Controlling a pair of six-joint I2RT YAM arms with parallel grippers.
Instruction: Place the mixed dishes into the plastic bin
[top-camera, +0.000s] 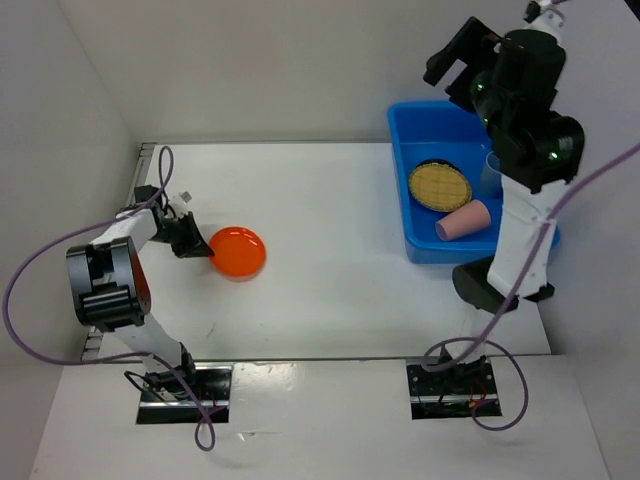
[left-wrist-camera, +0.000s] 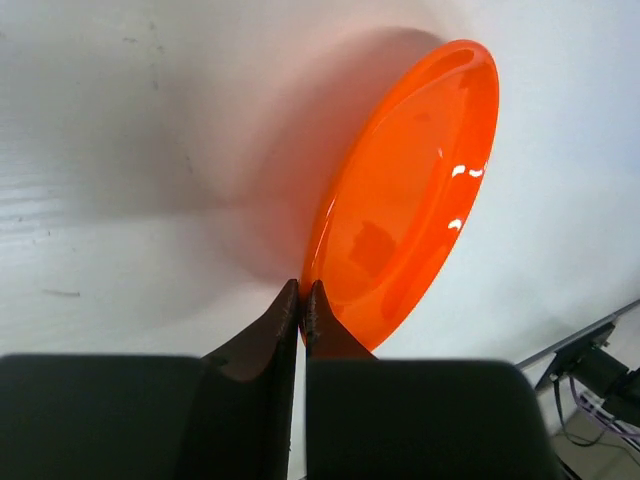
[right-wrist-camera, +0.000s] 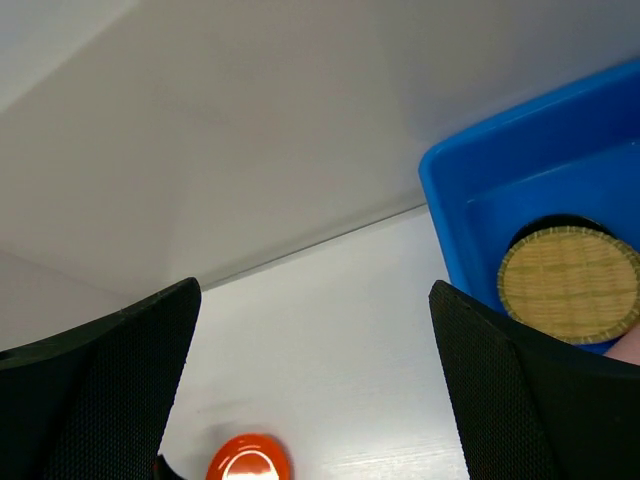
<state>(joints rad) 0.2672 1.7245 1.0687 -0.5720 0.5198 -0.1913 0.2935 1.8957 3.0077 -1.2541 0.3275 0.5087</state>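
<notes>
orange plate (top-camera: 238, 252) outside bin (top-camera: 430, 135), pink cup (top-camera: 462, 221) inside

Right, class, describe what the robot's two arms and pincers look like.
The left arm and right arm have white links and chunky black joints, with purple cables. The right arm shows small green lights. The left pincer and right pincer are black.

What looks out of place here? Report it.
The pink plastic cup lies on its side in the large blue rectangular plastic bin, beside the round tan woven-look plate. Nothing looks spilled or broken.
</notes>
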